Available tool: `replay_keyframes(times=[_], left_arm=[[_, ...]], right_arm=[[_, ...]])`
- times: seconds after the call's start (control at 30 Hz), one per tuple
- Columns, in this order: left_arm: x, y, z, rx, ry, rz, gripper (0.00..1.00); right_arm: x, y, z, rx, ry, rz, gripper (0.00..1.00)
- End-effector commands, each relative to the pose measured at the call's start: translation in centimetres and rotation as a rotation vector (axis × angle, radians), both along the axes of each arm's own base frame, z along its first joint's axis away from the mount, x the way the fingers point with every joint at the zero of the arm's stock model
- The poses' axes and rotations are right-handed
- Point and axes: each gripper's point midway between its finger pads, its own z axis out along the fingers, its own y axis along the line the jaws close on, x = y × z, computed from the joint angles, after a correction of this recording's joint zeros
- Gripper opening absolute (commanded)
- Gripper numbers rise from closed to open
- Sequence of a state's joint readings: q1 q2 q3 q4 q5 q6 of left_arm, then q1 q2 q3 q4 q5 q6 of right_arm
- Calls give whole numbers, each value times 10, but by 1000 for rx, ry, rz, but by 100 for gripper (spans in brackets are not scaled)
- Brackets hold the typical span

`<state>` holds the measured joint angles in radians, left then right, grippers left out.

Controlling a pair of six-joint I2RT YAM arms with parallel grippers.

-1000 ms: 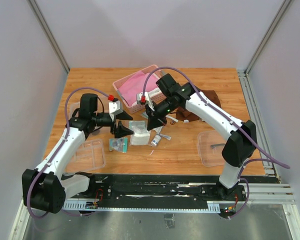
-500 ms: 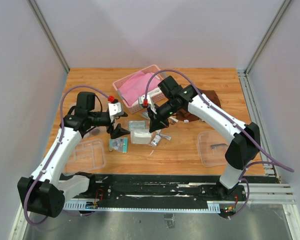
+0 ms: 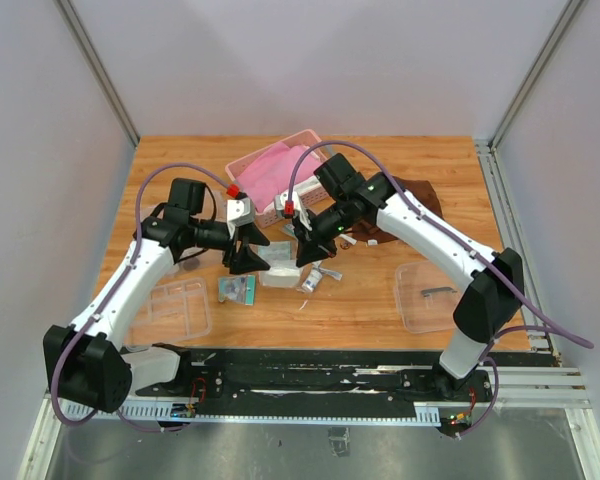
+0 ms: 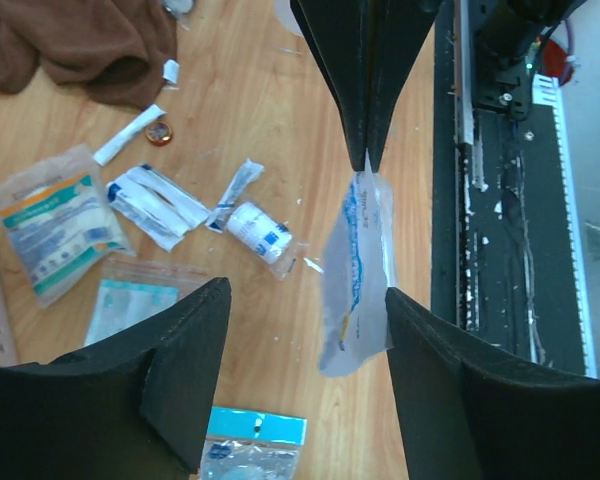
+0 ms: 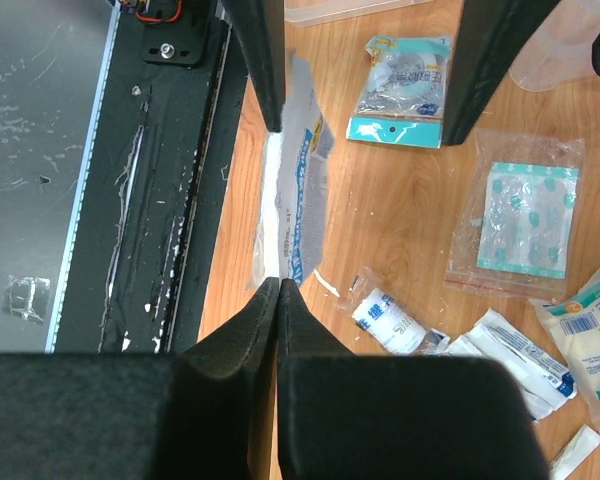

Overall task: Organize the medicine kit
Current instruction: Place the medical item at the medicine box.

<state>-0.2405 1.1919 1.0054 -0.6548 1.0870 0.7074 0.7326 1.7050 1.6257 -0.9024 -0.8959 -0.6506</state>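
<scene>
My right gripper (image 3: 305, 250) (image 5: 280, 283) is shut on the edge of a white packet with blue print (image 3: 278, 270) (image 5: 295, 200) (image 4: 358, 270) and holds it above the table. My left gripper (image 3: 246, 250) (image 4: 308, 292) is open, and the packet's free end hangs between its fingers, close to the right one (image 4: 460, 390). The kit's clear divided tray (image 3: 180, 305) lies at the front left. Its clear lid with a dark handle (image 3: 428, 295) lies at the front right. A clear box (image 3: 152, 216) is partly hidden behind the left arm.
Loose on the wood lie a teal-topped packet (image 3: 237, 289) (image 4: 250, 445), a bandage roll (image 4: 260, 230) (image 5: 390, 320), a zip bag of plasters (image 4: 130, 305) (image 5: 525, 215) and other sachets. A pink basket (image 3: 270, 170) and a brown cloth (image 3: 410, 200) are behind.
My left gripper has swung right and now straddles the packet. My right gripper has barely moved and keeps hold of the packet.
</scene>
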Motion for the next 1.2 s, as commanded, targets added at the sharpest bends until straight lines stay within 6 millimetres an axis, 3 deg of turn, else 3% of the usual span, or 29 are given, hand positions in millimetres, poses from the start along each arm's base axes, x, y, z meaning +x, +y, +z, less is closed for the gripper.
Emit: replay_keyframes(times=[0.0, 0.37, 0.5, 0.67, 0.9, 1.17], left_arm=[[-13, -8, -3, -25, 72, -42, 62], [-21, -11, -9, -36, 72, -81, 33], [-23, -10, -10, -35, 52, -88, 1], [-21, -8, -5, -21, 4, -75, 0], [-3, 6, 3, 66, -171, 4, 0], [33, 43, 39, 240, -533, 172, 0]], right_arm=[[-6, 2, 8, 18, -16, -1, 0], [4, 2, 2, -4, -50, -46, 1], [8, 1, 1, -12, -64, -67, 2], [9, 0, 1, -16, -71, -73, 12], [7, -3, 8, -4, -87, -70, 47], [11, -10, 15, -9, -136, -98, 50]])
